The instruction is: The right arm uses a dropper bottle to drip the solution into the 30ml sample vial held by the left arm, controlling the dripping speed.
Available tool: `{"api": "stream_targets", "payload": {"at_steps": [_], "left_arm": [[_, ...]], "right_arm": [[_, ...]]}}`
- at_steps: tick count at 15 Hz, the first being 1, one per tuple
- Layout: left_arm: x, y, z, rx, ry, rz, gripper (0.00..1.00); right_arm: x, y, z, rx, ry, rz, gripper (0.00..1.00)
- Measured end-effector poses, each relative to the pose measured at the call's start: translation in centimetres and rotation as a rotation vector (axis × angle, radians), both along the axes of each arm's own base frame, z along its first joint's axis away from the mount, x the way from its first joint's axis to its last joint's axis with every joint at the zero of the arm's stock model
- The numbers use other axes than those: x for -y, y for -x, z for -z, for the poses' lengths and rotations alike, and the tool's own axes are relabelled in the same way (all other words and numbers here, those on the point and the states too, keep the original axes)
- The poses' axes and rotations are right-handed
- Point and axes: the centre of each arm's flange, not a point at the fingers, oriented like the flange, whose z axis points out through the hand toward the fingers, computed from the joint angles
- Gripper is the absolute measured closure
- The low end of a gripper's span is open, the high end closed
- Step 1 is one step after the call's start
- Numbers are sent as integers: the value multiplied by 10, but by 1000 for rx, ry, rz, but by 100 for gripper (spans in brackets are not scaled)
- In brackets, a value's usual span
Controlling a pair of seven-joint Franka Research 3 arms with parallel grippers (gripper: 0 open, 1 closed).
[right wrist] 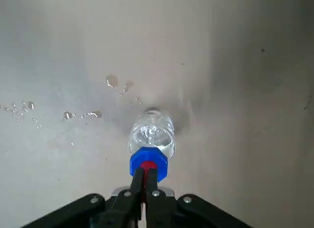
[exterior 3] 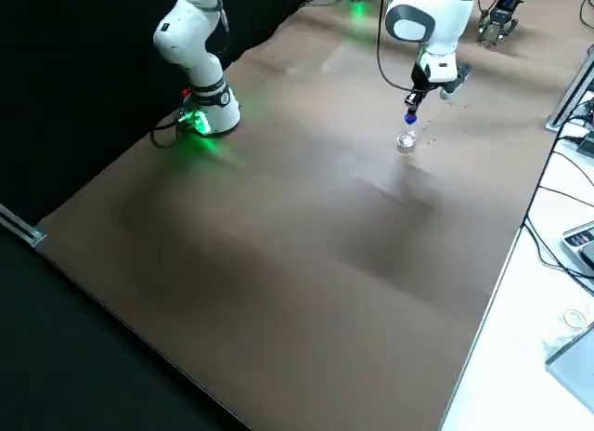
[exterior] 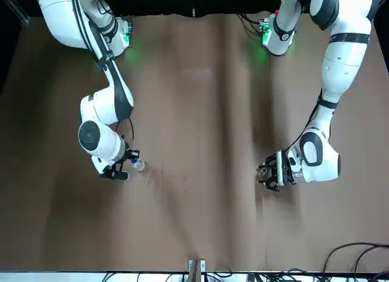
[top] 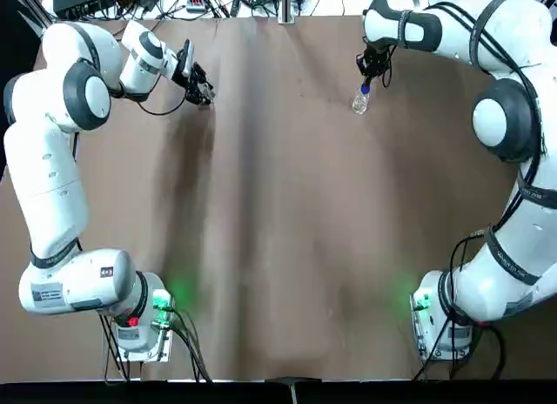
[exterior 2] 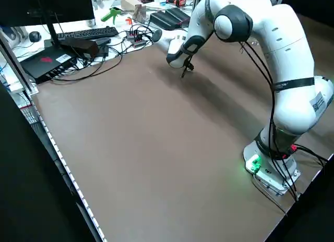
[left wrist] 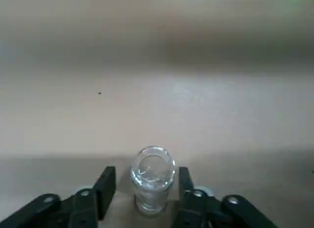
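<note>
In the right wrist view, bottom centre, the right gripper [right wrist: 145,170] pinches the dropper bottle's [right wrist: 148,160] red top; in the left wrist view, the left gripper's [left wrist: 147,181] fingers stand wide around the sample vial [left wrist: 152,180].

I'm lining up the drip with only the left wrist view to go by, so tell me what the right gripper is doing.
Observer: The right wrist view shows the right gripper shut on the red top of the dropper bottle.
Operator: I see the left gripper open, its fingers either side of the sample vial. Report how near the bottle is.
Observer: Not near: in the top view the two grippers are wide apart, over opposite sides of the table.
</note>
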Motion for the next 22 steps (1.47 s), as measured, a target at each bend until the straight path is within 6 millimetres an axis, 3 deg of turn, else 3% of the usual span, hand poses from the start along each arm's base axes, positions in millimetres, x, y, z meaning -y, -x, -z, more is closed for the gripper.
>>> {"api": "stream_targets", "payload": {"at_steps": [13,14,22], "left_arm": [[-1,0,0,0,-1,-1,61],[-1,0,0,1,-1,-1,67],[0,-1,0,2,-1,0,68]], "right_arm": [[0,0,0,0,0,0,90],[0,0,0,0,0,0,89],[0,0,0,0,0,0,87]]}}
